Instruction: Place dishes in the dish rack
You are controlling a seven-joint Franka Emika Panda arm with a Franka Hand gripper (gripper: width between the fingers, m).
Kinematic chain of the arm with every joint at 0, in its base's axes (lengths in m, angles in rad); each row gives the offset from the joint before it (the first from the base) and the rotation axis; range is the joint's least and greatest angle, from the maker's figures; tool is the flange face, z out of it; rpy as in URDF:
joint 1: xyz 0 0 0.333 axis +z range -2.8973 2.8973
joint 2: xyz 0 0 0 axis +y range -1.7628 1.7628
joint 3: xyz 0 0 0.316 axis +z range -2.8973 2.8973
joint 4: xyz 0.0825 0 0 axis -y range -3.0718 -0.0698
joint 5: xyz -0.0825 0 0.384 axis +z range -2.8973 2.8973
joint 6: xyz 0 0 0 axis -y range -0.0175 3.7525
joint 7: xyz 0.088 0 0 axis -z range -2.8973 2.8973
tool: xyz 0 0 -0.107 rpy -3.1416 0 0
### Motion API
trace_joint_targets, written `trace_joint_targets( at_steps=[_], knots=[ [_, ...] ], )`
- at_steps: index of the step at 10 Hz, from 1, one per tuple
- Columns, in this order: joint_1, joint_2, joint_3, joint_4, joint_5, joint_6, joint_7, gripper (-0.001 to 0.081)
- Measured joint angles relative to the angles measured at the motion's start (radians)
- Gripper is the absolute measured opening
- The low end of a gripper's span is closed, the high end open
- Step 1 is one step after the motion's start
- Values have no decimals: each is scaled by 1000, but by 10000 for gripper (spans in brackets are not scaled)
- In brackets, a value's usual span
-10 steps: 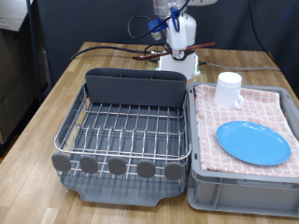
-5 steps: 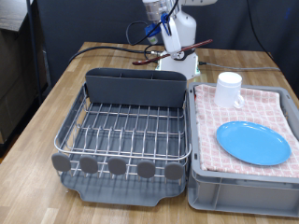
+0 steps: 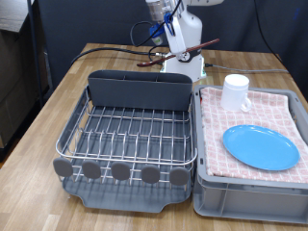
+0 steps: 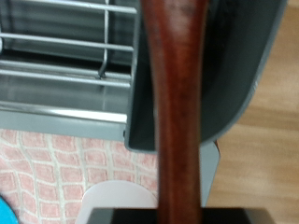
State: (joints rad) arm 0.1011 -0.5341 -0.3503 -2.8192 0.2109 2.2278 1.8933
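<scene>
My gripper [image 3: 174,32] is at the exterior view's top, above and behind the dish rack [image 3: 130,135], shut on the dark brown wooden spoon [image 3: 179,53], which it holds roughly level in the air. In the wrist view the spoon [image 4: 175,112] fills the middle, with the rack's wires [image 4: 65,51] and its tall grey compartment [image 4: 229,84] below. The light-blue plate [image 3: 260,146] and the white mug [image 3: 236,92] rest on the pink checkered cloth in the grey crate [image 3: 252,192] at the exterior view's right. The rack holds no dishes.
The rack and the crate stand side by side on a wooden table [image 3: 48,115]. Cables [image 3: 115,50] and the arm's white base [image 3: 185,67] are behind the rack. A dark panel [image 3: 14,77] stands at the exterior view's left.
The gripper with the spoon has barely moved and the spoon has tilted a little. Plate and mug have not moved.
</scene>
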Motion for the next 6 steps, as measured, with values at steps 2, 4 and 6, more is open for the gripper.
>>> trace_joint_targets(
  at_steps=[2,4,6],
  knots=[
    [2,2,-35,2,58,-31,-19,77],
    [15,16,-88,2,116,-38,-92,77],
    [28,43,-137,2,162,-38,-168,77]
  ],
)
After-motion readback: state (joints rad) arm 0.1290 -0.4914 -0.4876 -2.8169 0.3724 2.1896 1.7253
